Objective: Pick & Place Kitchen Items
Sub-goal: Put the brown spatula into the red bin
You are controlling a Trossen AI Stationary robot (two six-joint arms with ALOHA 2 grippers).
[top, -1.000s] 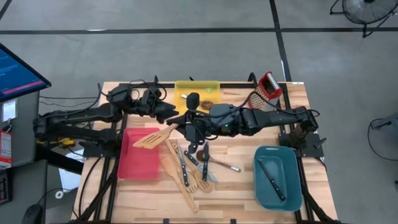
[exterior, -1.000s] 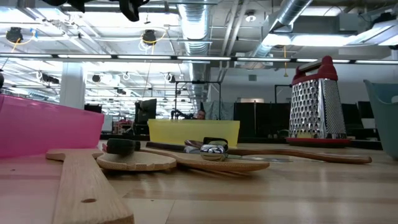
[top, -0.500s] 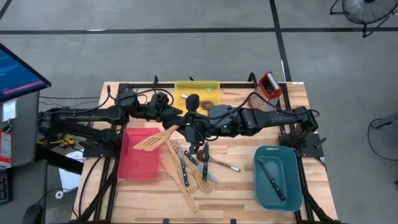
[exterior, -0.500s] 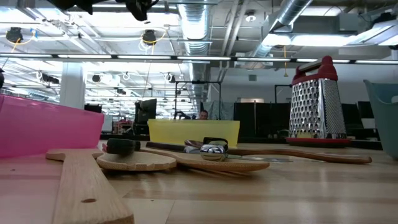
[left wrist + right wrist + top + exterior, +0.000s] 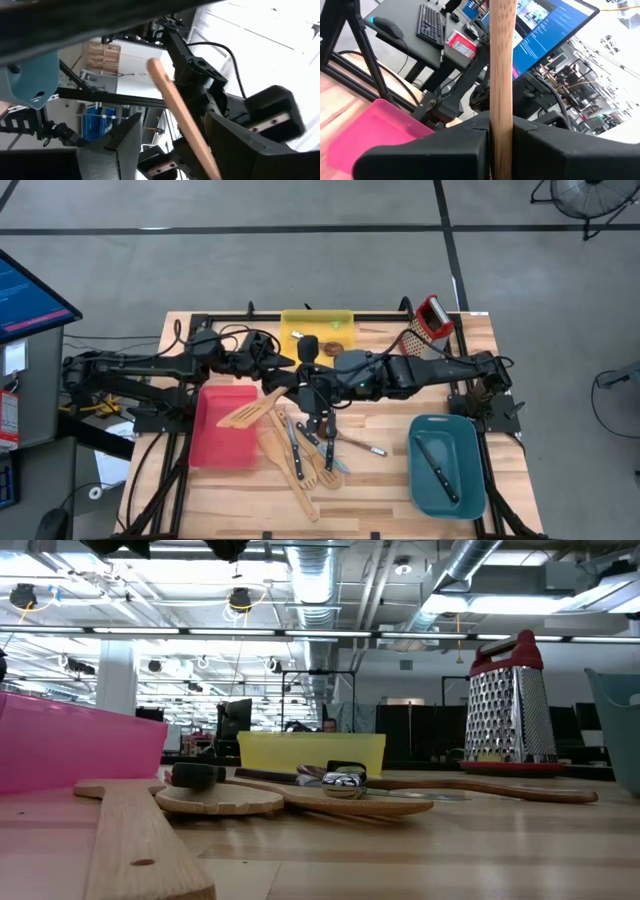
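Note:
A pale wooden slotted turner (image 5: 248,410) hangs above the table, its blade over the red bin (image 5: 220,442). My right gripper (image 5: 303,380), reaching in from the table's right, is shut on its handle. My left gripper (image 5: 284,370) comes from the left and stands open, one finger on either side of the handle's free end (image 5: 170,95); whether it touches the wood I cannot tell. Several more wooden utensils and black-handled knives (image 5: 300,455) lie heaped on the table near its middle. My right gripper pinches the turner's handle (image 5: 501,100) between its two fingers (image 5: 455,145), which lie across it. It comes in roughly level from the table's right. The turner is lifted clear, slanting down toward the table's left with its blade (image 5: 240,413) over the red bin.
A yellow bin (image 5: 318,328) stands at the far edge, with a red-topped box grater (image 5: 432,320) to its right. A teal bin (image 5: 447,470) at the near right holds a knife (image 5: 437,465). In the low view a wooden spatula (image 5: 140,840) lies close by.
My left gripper has moved toward the table's right, up to the turner's handle and my right gripper, rolling as it went. My right gripper has kept its place and its hold.

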